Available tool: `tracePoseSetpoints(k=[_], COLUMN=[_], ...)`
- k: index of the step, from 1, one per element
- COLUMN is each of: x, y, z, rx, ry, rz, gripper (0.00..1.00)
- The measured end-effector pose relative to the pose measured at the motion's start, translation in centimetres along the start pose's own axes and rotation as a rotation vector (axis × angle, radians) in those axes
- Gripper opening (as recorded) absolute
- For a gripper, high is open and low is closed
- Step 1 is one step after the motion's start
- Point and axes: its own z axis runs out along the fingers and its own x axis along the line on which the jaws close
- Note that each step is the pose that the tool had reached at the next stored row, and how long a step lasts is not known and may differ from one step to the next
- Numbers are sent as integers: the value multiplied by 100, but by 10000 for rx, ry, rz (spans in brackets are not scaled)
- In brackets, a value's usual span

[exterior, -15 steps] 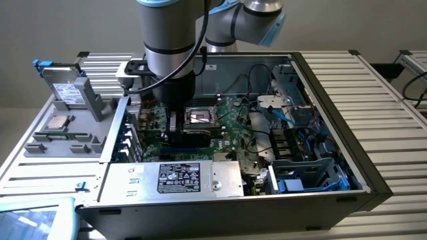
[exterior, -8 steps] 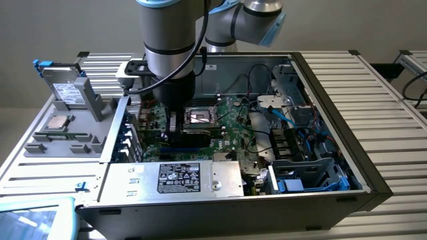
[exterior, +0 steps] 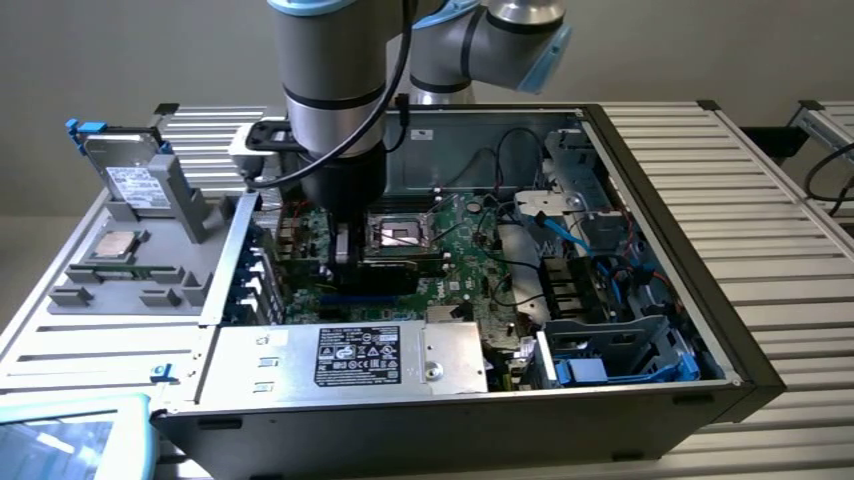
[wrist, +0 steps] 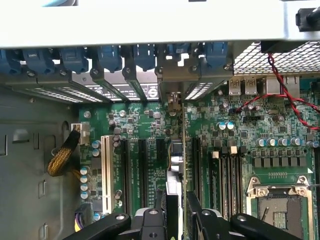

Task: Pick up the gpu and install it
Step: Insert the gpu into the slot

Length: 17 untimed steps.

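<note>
A plain beige wall (exterior: 107, 50) stands behind the open computer case (exterior: 400, 440). The case sits on a bench (exterior: 761, 170) of ribbed silver slats. Past the case, toward the exterior view's right, a second slatted bench (exterior: 830, 120) begins. Light is even.

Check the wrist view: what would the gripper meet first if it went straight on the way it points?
The gripper, shut on the gpu held edge-on, points at the motherboard. The gpu's edge would likely reach the black expansion slots first; depth is unclear.

Fingers (exterior: 348, 245) inside open computer case (exterior: 667, 190), above motherboard (exterior: 447, 270).
</note>
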Motion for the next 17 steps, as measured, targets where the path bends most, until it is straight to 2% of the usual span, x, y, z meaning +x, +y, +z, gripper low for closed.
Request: tracePoseSetpoints(k=[17], x=[-7], y=[12], z=[34], rx=[0], ry=[1], rz=[-2], gripper=[27])
